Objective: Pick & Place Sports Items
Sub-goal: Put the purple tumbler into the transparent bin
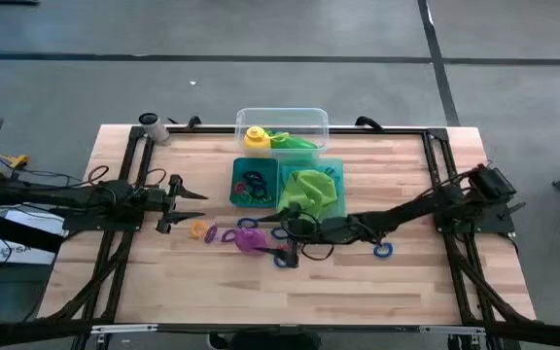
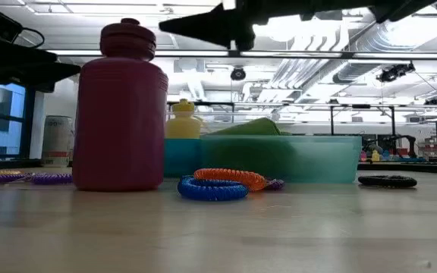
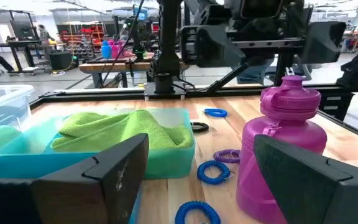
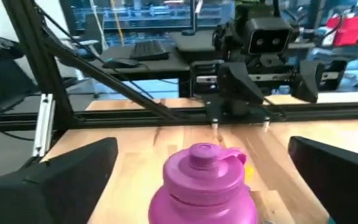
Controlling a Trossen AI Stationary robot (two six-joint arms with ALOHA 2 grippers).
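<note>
the purple bottle (image 1: pixel 250 241) stands upright on the tabletop (image 1: pixel 163 292), just in front of the teal tray (image 1: pixel 238 194) on the near side. the right gripper (image 1: pixel 282 243) sits beside it with its fingers spread wide, released, one on each side of the bottle's cap in the right wrist view, not touching it. in the low view the bottle (image 2: pixel 120 114) is on its base and the dark gripper (image 2: pixel 211 24) hangs above and behind it.

the left gripper (image 1: pixel 194 197) hovers left of the tray, also spread open and holding nothing, pointing toward the bottle.

the yellow bottle (image 1: pixel 255 138) stands in the clear tub (image 1: pixel 309 117) at the far side of the tabletop, with a green bottle lying beside it in the tub. the lime cloth (image 1: pixel 311 190) lies in the tray's right compartment; the left compartment holds a cluster of small rings (image 1: pixel 252 185).

more rings lie loose on the tabletop: an orange one (image 1: pixel 199 230) and a purple one (image 1: pixel 228 234) left of the purple bottle, a blue one (image 1: pixel 383 251) well to the right under the right arm. in the low view a blue ring (image 2: pixel 212 189) and an orange ring (image 2: pixel 230 178) touch each other near the bottle's base, and a black ring (image 2: pixel 387 181) lies off to the right.
</note>
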